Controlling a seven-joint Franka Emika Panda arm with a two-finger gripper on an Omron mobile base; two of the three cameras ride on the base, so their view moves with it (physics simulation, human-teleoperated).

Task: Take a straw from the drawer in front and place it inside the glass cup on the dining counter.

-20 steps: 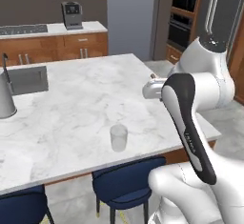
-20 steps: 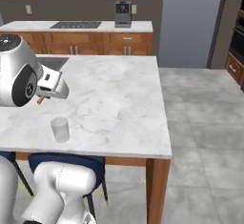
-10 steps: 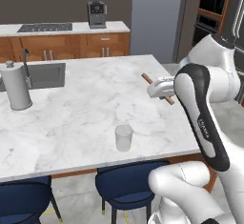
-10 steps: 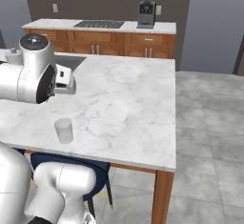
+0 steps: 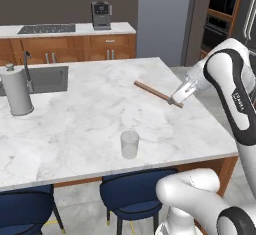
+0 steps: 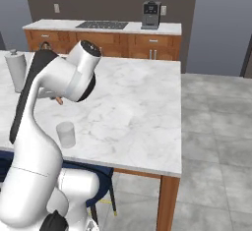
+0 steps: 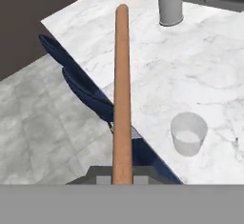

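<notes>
Left base view has the two-finger gripper (image 5: 179, 96) up over the far right part of the white grey-veined marble dining counter (image 5: 90, 109), fingers pinched tight on one end of the thin reddish-brown straw (image 5: 152, 92). The stick pokes out nearly level, slanting across the counter. The small clear glass cup (image 5: 129, 144) sits near the counter's front edge, well apart from the straw and on the side nearer the camera, above the navy blue stools (image 5: 131, 193).

So the fetching part looks done; what's left is the drop-in. Hand view shows the straw (image 7: 122, 94) running straight up the frame with the cup (image 7: 188, 133) off to the side, so it isn't lined up yet. I'd bring the hand over the cup, tip the straw toward upright, get the free end inside the rim, and only then let go. The tall white paper-towel roll (image 5: 16, 91) is far off, no worry there.
</notes>
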